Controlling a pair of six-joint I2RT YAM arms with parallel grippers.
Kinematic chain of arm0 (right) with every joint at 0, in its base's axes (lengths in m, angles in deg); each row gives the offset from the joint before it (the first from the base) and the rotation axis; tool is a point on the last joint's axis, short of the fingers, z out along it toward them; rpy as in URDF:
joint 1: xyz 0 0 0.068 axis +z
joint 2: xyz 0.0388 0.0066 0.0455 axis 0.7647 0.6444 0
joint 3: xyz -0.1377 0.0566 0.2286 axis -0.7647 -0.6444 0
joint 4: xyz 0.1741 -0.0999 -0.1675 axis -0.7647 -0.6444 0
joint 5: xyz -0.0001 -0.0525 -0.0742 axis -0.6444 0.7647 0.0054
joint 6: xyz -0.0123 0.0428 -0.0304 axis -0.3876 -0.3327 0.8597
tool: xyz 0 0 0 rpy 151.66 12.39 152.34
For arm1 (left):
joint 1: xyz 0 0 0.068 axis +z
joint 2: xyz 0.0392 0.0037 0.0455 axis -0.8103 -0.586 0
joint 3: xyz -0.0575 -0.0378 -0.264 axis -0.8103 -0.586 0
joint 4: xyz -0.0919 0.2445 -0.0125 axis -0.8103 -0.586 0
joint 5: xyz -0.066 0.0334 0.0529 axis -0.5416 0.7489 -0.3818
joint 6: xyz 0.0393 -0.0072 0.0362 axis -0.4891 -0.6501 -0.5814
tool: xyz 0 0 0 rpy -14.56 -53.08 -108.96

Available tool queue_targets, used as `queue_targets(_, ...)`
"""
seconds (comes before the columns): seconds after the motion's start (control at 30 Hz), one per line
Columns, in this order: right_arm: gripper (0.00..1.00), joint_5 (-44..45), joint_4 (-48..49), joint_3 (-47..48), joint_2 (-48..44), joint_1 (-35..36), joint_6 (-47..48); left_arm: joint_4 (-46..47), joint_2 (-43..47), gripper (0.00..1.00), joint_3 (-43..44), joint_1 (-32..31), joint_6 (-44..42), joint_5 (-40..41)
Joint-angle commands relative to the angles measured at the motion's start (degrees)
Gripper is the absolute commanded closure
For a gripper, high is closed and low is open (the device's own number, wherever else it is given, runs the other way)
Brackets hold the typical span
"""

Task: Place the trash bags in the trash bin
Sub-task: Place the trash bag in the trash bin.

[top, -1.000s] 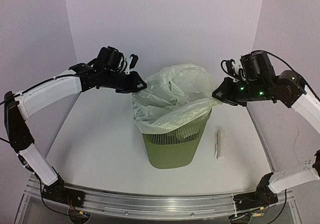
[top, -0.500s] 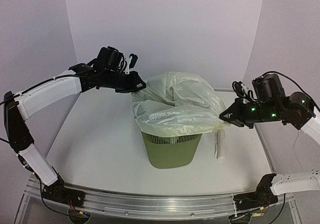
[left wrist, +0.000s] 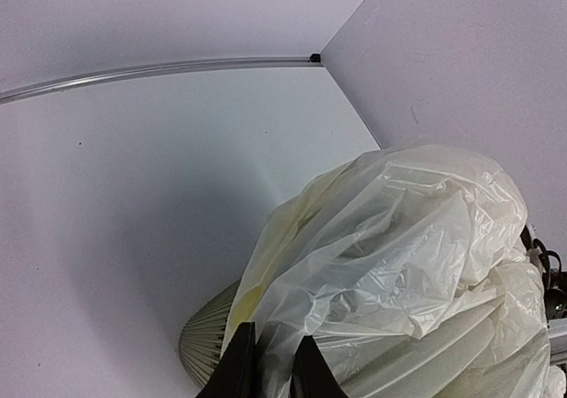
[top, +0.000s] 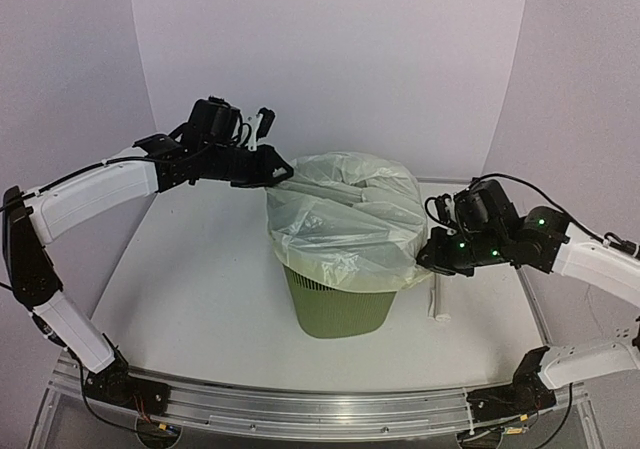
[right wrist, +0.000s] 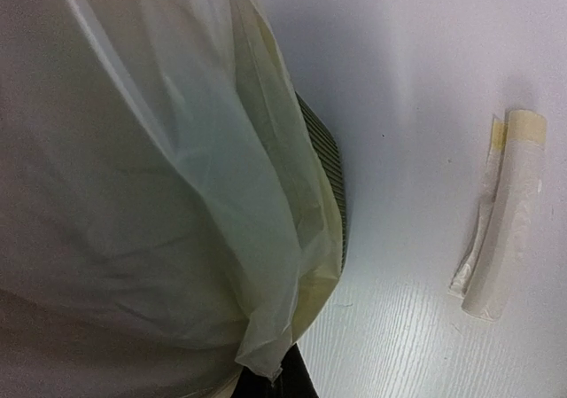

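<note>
At mid counter (top: 190, 289): olive-green trash bin (top: 338, 307), upright, slatted sides showing below the film. Over its rim: trash bag (top: 345, 204), pale and crinkly, billowed above the mouth and draped down the outside at front and right.

At the bag's far-left edge, above rim height: left tool (top: 283, 174), closed down to a thin gap, film pinched between the fingers (left wrist: 237, 373).

At the bag's lower right hem, low beside the bin wall: right tool (top: 428, 259), closed on a corner of film, going by the wrist view.

Just right of the bin, flat on the counter: small rolled bundle of pale film (top: 438, 291), not touching the bin.
</note>
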Motion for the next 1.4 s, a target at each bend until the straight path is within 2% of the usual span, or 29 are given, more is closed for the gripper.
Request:
queue_targets(0.0,0.99,0.2,-1.17,-5.96,-1.36,-0.15,1.4,-4.52,0.13,0.99,-4.3,-0.03,-1.22,-2.92)
queue_targets(0.03,0.93,0.4,-1.01,-6.32,-2.25,-0.15,1.7,-4.46,0.17,0.98,-4.37,-0.03,-1.14,-2.91)
queue_targets(0.1,0.77,0.22,-1.01,-5.73,-3.94,-0.15,2.99,-4.36,0.26,0.86,-4.04,-0.03,-1.0,-2.92)
queue_targets(0.2,0.7,-1.62,-1.09,-3.0,-6.44,-0.15,6.1,-4.24,0.45,0.67,-2.39,-0.03,-0.84,-2.94)
queue_targets(0.3,0.51,-2.98,-1.71,-0.44,-8.86,-0.15,8.77,-3.97,1.2,0.46,-0.56,-0.06,-0.6,-2.02)
queue_targets(0.37,0.48,-3.01,-2.94,1.24,-10.28,-0.15,9.64,-3.85,2.21,0.31,0.38,-0.01,-0.31,-0.71)
queue_targets(0.43,0.44,-2.55,-4.52,2.33,-11.55,-0.15,10.06,-3.54,3.7,0.26,0.49,-0.03,0.19,0.83)
queue_targets(0.53,0.35,-0.58,-7.96,3.57,-13.5,-0.15,10.16,-3.13,6.46,0.08,-0.54,-0.02,1.31,3.26)
queue_targets(0.6,0.3,3.34,-10.91,4.52,-14.93,-0.15,9.45,-3.15,8.88,0.01,-2.07,-0.01,2.22,5.26)
queue_targets(0.77,0.16,12.27,-13.9,8.01,-18.53,-0.15,9.55,-4.31,17.36,0.0,-9.39,0.06,7.27,12.78)
queue_targets(0.87,0.12,13.11,-13.67,12.27,-17.52,-0.15,11.74,-3.27,24.19,0.01,-17.81,0.12,12.38,13.45)
queue_targets(0.97,0.1,7.28,-13.51,19.04,-12.03,-0.15,15.58,3.57,32.5,0.01,-29.93,0.14,15.97,6.16)
queue_targets(1.07,0.1,-0.24,-13.33,26.84,-4.17,-0.15,18.87,16.94,39.78,0.02,-41.63,0.15,19.15,-3.43)
queue_targets(1.13,0.15,-5.9,-13.22,32.71,1.79,-0.15,20.51,21.84,42.19,0.05,-44.71,0.12,20.29,-6.26)
queue_targets(1.27,0.32,-19.28,-14.41,43.34,14.46,-0.07,22.16,28.52,43.38,0.1,-47.21,0.06,22.09,-9.9)
queue_targets(1.37,0.4,-21.18,-19.83,51.54,24.18,0.21,22.44,35.49,39.21,0.12,-48.22,0.04,24.52,-14.8)
